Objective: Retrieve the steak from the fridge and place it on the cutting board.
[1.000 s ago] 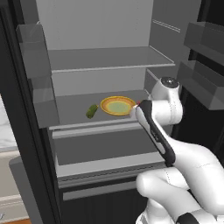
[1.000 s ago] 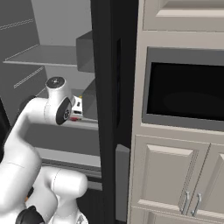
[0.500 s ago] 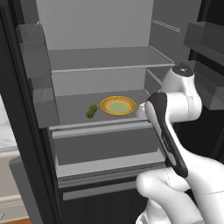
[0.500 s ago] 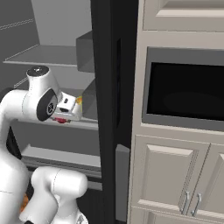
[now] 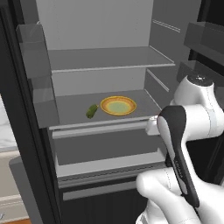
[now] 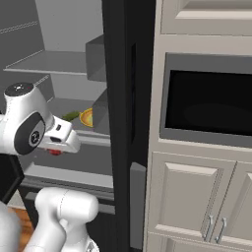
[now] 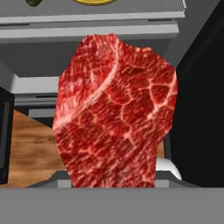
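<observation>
green pickle (image 5: 92,111) beside yellow plate (image 5: 118,105) (microwave (image 6: 205,100) apart).

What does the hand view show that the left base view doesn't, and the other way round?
Hand view alone: the steak up close, hanging in front of the camera, apparently held in the claw, though its fingertips are hidden behind the meat; a wood-coloured surface lies below it.

Left base view alone: the fridge interior with its upper shelves and door bins, plus the arm reaching in from the lower right.

Both: the yellow-rimmed plate and the small green vegetable on the fridge shelf, seen in the hand view at its top edge.
</observation>
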Motion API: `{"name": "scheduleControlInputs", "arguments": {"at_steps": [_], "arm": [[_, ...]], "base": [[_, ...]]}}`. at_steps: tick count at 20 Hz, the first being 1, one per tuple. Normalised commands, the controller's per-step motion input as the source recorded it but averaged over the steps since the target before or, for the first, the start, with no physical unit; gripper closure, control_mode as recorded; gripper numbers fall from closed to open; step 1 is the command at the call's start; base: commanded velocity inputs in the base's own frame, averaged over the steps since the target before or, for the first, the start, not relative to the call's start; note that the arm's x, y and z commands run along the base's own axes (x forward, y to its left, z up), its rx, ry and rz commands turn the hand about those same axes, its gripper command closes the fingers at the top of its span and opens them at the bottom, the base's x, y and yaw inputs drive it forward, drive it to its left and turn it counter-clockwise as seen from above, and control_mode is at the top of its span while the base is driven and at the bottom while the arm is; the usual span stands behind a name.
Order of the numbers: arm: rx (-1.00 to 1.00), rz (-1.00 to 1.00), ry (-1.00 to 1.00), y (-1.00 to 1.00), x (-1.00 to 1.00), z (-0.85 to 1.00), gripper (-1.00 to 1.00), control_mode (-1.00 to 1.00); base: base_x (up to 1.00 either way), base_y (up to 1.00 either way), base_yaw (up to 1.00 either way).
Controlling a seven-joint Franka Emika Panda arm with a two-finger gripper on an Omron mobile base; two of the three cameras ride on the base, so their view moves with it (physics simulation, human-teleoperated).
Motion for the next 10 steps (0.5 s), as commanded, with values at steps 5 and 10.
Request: {"name": "scheduleControlInputs", "arguments": {"at_steps": [5,10], "arm": [[0.0,0.0,-0.01,0.0,-0.11,-0.01,1.0,-1.0],[0.0,0.0,0.0,0.06,0.0,0.0,1.0,-1.0]], "base": [[0.0,0.0,0.0],[0.0,0.0,0.0]]}}
